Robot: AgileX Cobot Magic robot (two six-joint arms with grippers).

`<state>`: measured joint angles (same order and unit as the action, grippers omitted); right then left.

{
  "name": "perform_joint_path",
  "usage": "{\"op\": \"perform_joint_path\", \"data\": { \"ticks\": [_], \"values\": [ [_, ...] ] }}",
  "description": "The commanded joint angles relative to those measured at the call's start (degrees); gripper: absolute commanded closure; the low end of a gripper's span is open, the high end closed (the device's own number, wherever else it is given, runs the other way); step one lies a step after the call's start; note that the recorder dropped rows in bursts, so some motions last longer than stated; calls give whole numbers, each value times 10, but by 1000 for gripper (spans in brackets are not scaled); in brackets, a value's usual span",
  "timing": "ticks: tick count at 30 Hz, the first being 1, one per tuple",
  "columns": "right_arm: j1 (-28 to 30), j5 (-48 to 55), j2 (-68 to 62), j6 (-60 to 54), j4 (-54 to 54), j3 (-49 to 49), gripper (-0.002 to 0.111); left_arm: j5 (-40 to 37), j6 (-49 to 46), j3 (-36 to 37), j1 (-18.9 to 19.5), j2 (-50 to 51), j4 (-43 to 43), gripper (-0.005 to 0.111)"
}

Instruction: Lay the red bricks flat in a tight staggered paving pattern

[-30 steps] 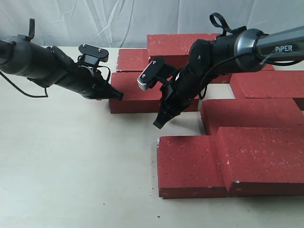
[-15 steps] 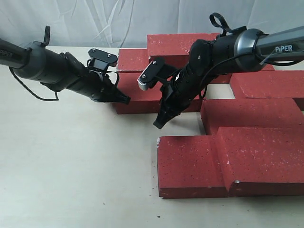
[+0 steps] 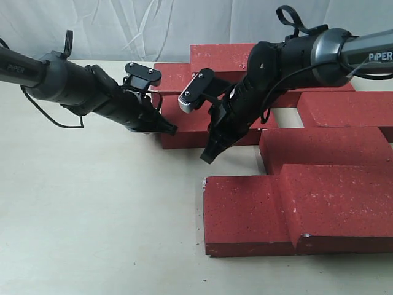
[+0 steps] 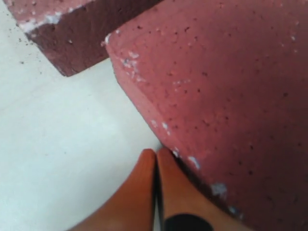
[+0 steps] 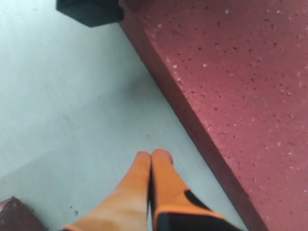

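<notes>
Among at least seven red bricks [image 3: 245, 215], left hand [image 3: 171, 129] and right hand [image 3: 207, 157] are clenched.

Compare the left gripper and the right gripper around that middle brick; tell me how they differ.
The left gripper lies low, pointing sideways, its tip against the middle brick at a corner; the right gripper points steeply down. The right gripper's tip sits over the table beside that brick's long side, not touching it. Both are shut and empty.
</notes>
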<state>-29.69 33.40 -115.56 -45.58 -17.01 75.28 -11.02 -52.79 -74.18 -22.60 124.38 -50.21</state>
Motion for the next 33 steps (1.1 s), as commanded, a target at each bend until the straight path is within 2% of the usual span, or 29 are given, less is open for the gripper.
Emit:
{"op": "perform_joint_path", "data": {
  "ticks": [1, 7, 12, 16, 19, 24, 33],
  "values": [
    [3, 3, 7, 6, -1, 0, 109, 34, -1, -3, -3, 3, -4, 107],
    [0, 23, 7, -4, -49, 0, 109, 40, -1, -3, 12, 3, 26, 107],
    [-17, 37, 1, -25, -49, 0, 109, -8, 4, -2, 42, -14, 45, 107],
    [-21, 8, -11, -28, -45, 0, 109, -86, 5, -2, 61, -32, 30, 107],
    [-21, -14, -24, -28, -42, 0, 109, -113, 5, -2, 61, -33, 33, 107],
    [-17, -81, -30, -7, -41, 0, 109, -114, 4, -2, 55, -33, 33, 107],
    [-17, -122, -39, 5, -41, 0, 109, -114, 3, -2, 54, -33, 22, 107]
  ]
}}
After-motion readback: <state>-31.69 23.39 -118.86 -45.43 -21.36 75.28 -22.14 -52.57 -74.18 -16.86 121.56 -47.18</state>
